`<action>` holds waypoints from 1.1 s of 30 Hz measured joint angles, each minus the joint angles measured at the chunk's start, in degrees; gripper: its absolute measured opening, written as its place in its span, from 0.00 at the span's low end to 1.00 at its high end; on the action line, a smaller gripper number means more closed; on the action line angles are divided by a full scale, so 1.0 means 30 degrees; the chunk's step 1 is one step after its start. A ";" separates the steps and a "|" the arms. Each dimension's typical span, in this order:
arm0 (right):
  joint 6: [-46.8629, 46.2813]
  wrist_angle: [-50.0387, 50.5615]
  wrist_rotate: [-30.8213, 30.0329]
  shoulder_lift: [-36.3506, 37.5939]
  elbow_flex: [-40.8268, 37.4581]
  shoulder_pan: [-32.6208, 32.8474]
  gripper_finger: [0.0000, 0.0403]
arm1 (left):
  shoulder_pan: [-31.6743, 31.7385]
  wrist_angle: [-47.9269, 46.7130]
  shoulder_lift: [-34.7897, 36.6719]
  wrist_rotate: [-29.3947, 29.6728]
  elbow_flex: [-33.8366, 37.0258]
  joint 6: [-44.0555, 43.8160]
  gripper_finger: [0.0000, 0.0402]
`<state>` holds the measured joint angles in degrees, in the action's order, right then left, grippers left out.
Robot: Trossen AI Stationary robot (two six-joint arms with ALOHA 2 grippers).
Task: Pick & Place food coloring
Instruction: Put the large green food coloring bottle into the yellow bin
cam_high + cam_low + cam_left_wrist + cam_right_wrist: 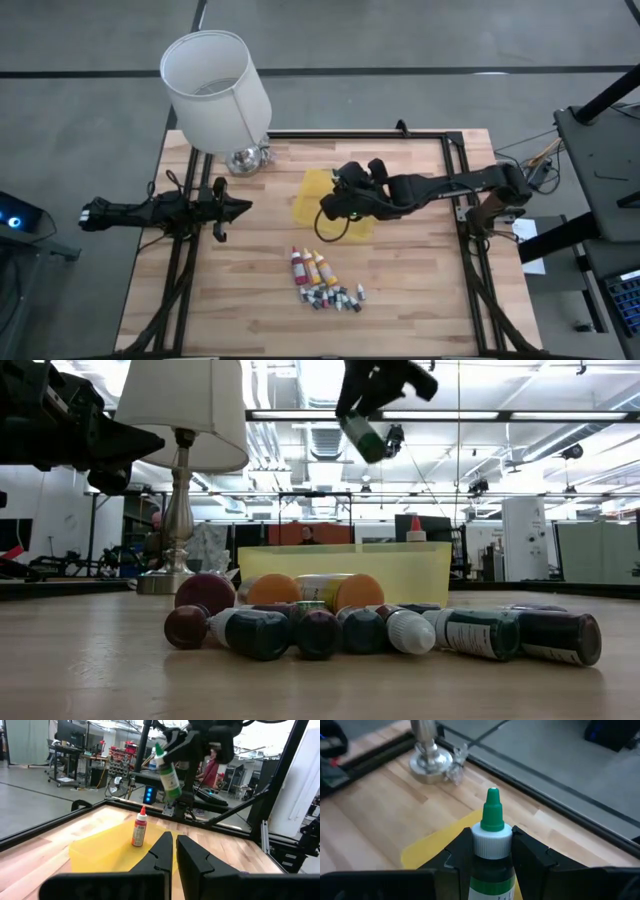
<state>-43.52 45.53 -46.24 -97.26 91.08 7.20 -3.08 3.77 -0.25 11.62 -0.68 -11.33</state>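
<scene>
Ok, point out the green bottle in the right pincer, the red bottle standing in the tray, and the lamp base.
green bottle (492,815), right wrist view, green tip.
red bottle (139,831), left wrist view, body.
lamp base (247,160), high view, round foot.

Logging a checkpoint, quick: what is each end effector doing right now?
Left end effector: closed, empty.
Right end effector: closed on the green food coloring bottle, above the yellow tray.
</scene>
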 joint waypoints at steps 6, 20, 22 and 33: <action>-0.0217 -0.1117 -0.1291 0.2084 -0.2013 0.1144 0.26 | -0.0002 0.0005 0.0000 0.0007 -0.0002 -0.0007 0.00; -0.1040 -0.8830 -0.1346 0.7952 -1.1320 0.3798 0.26 | -0.0001 0.0007 0.0000 0.0007 0.0003 -0.0004 0.00; -0.0991 -1.0704 -0.1344 0.8509 -1.2860 0.4219 0.26 | 0.0003 0.0000 0.0000 0.0000 -0.0004 0.0000 0.00; 0.6329 -1.9528 0.0923 0.8899 -1.8326 0.5953 0.26 | 0.0000 0.0007 0.0000 0.0005 -0.0002 -0.0005 0.00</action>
<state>-24.53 -13.06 -43.47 -70.56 36.10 25.05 -3.08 3.79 -0.25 11.63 -0.68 -11.35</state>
